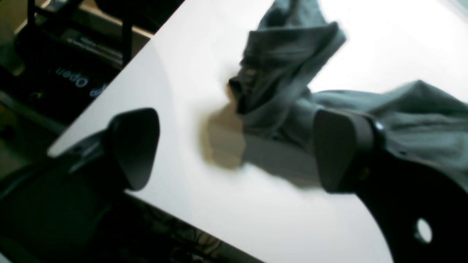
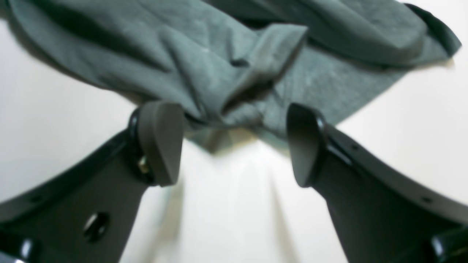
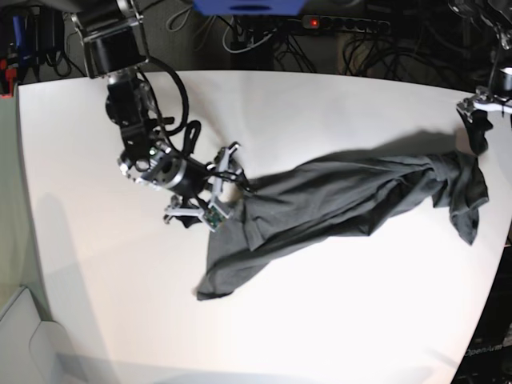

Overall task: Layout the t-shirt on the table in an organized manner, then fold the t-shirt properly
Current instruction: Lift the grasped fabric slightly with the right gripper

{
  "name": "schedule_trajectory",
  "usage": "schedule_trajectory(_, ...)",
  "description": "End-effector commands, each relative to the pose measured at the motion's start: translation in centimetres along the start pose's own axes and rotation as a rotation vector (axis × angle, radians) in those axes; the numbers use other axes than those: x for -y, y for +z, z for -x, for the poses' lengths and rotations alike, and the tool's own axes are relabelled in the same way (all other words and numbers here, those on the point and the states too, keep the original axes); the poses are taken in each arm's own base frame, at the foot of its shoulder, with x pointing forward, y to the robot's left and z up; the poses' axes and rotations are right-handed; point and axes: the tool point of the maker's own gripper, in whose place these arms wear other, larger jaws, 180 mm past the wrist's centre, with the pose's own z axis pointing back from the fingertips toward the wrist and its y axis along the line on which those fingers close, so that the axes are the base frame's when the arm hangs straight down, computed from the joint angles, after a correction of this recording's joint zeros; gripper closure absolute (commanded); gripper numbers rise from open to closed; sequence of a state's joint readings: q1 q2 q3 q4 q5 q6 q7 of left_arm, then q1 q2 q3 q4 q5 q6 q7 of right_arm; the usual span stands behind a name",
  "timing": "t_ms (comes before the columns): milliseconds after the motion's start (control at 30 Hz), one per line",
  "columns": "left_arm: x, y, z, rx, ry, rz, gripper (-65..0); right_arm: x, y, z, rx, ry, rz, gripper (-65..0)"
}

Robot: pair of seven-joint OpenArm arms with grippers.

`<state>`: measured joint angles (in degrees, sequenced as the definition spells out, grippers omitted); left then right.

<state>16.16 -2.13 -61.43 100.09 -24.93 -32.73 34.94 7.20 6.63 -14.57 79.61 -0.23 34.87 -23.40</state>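
Both your grippers, left (image 1: 234,149) and right (image 2: 234,146), gape empty at opposite ends of the stretched, wrinkled charcoal-grey cloth t-shirt (image 3: 344,200), poised to spread it across the white smooth-topped table (image 3: 320,320).

Surface: you have a white table (image 3: 320,104) with a smooth, glossy top and rounded corners.
Lying on it: the t-shirt (image 3: 336,200), dark grey, is the one thing you see resting on it.
Shirt's spread: it stretches from the table's middle to its right edge, wrinkled and bunched.
Near end: one corner trails toward the near side, left of centre.
Right end: the cloth there is twisted and folded on itself.
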Motion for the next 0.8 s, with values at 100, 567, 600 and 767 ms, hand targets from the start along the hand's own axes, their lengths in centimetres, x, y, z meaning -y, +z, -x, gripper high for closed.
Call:
schedule_trajectory(100, 0.6, -1.1, -2.6, 0.075, -0.024, 0.006, -65.0, -0.6, 0.4, -0.3, 0.033, -0.018, -0.005, -44.4)
schedule_trajectory(567, 2.3, -1.4, -1.2, 0.019, -0.078, 0.046, -65.0, -2.9, -1.5, -0.8, 0.051, -0.095, -0.051, -44.4)
schedule_trajectory(600, 2.2, -1.4, -1.2, 0.018, -0.079, 0.045, -65.0, -3.1, -1.7, -0.8, 0.050, -0.101, -0.055, -44.4)
schedule_trajectory(767, 1.8, -0.8, -0.3, -0.006, -0.088, 0.038, -65.0, -3.7, -2.4, -0.1, 0.032, -0.125, -0.071, -44.4)
